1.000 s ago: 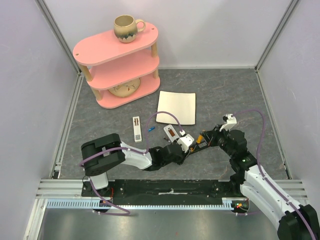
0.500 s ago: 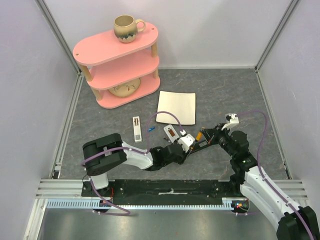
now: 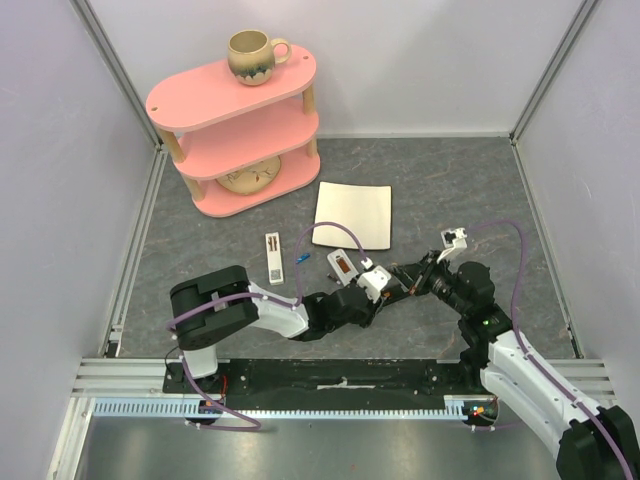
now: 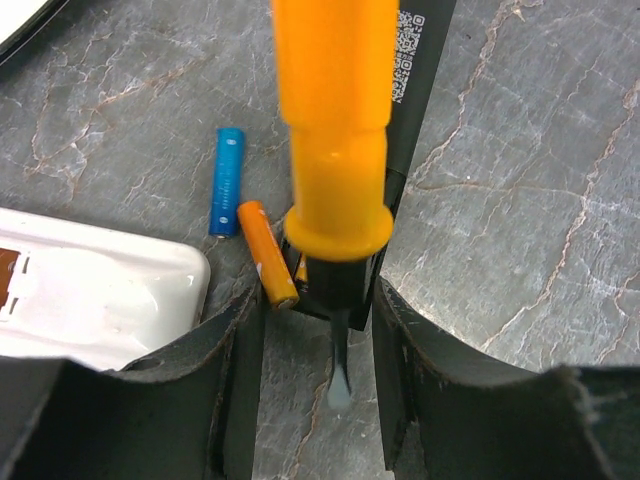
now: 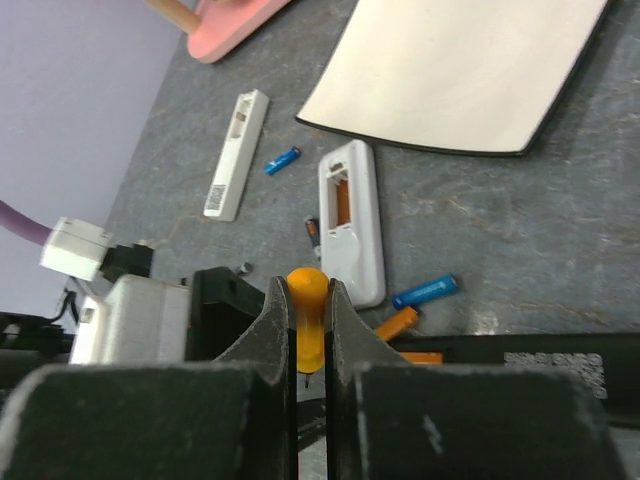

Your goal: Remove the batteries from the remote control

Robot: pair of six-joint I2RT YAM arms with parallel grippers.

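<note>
My right gripper [image 5: 309,300] is shut on the orange-handled screwdriver [image 5: 307,318], also seen in the top view [image 3: 415,279]. Its metal tip [image 4: 338,385] hangs between the fingers of my left gripper [image 4: 318,335], which hold the end of a black remote [image 4: 425,60]. An orange battery [image 4: 266,253] and a blue battery [image 4: 227,181] lie loose beside it. A white remote [image 5: 351,220] lies open with an orange cell [image 5: 343,203] in its bay. Another blue battery [image 5: 282,160] lies near the white cover [image 5: 237,153].
A white mat [image 3: 354,214] lies behind the remotes. A pink three-tier shelf [image 3: 235,130] with a mug [image 3: 252,55] on top stands at the back left. Walls close in the grey floor on three sides.
My right gripper has moved left with the screwdriver, bringing it over the black remote's end and between the left gripper's fingers. The left arm has barely moved.
</note>
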